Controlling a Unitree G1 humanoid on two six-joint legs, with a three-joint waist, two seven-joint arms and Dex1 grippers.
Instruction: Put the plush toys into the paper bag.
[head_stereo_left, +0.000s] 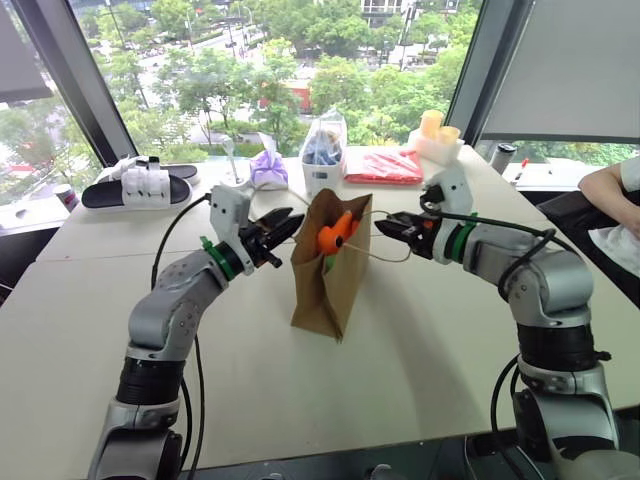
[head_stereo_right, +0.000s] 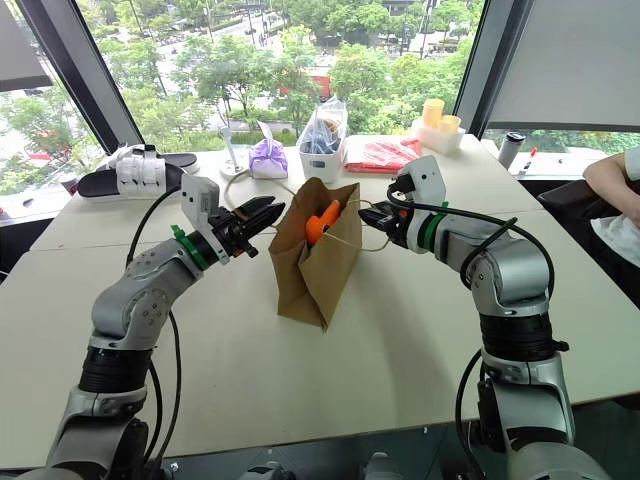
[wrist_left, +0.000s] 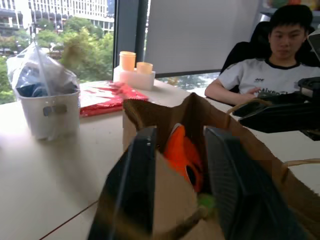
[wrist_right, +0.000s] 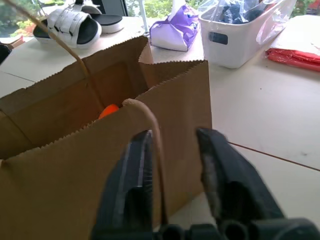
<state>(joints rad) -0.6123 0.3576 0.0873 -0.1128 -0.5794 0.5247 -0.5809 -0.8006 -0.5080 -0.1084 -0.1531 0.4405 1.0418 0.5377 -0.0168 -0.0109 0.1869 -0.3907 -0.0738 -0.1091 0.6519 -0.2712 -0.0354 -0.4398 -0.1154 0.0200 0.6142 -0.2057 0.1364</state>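
The brown paper bag (head_stereo_left: 325, 290) stands upright mid-table with its mouth open. An orange plush toy (head_stereo_left: 335, 235) pokes out of the top, and a bit of the green plush toy (wrist_left: 205, 201) shows beneath it inside. My left gripper (head_stereo_left: 290, 225) hovers at the bag's left rim, open, its fingers (wrist_left: 137, 185) just short of the paper edge. At the bag's right rim is my right gripper (head_stereo_left: 385, 226), also open. A tan loop handle (wrist_right: 155, 135) runs loosely between the right gripper's fingers (wrist_right: 212, 165).
Behind the bag stand a white basket (head_stereo_left: 322, 175) with a clear bag of blue items, a purple pouch (head_stereo_left: 268, 168) and a red packet (head_stereo_left: 383, 166). White sandals (head_stereo_left: 140, 185) lie far left. Yellow cups (head_stereo_left: 437, 128) sit far right. A seated person's arm (head_stereo_left: 610, 185) rests at the right edge.
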